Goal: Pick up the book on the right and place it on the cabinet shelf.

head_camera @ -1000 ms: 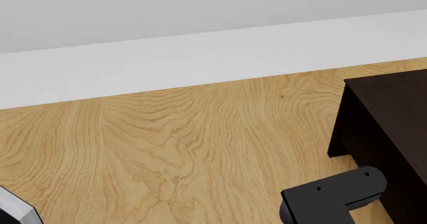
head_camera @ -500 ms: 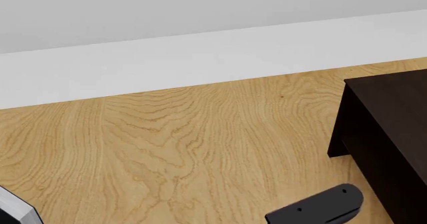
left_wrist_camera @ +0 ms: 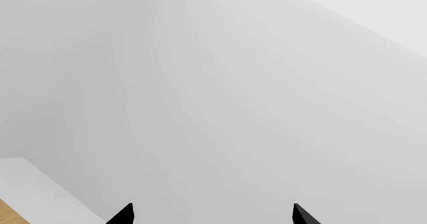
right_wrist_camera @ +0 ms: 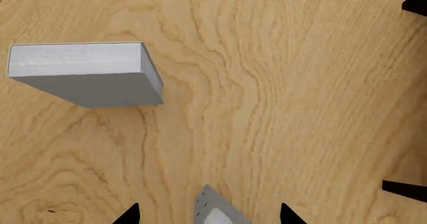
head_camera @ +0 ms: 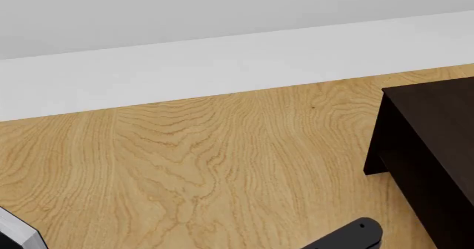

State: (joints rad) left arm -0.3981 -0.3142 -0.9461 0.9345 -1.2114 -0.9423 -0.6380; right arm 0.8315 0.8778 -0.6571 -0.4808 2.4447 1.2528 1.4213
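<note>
Right gripper (right_wrist_camera: 208,215) hangs open above grey book (right_wrist_camera: 87,74)

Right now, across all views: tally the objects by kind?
Grey books: 2, one whole, one only a corner
Dark cabinets: 1
Total: 3

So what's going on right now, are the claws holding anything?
Both grippers open, empty. Right gripper above the table, grey book lying off to one side, not gripped. Cabinet at right. Nothing blocking.
</note>
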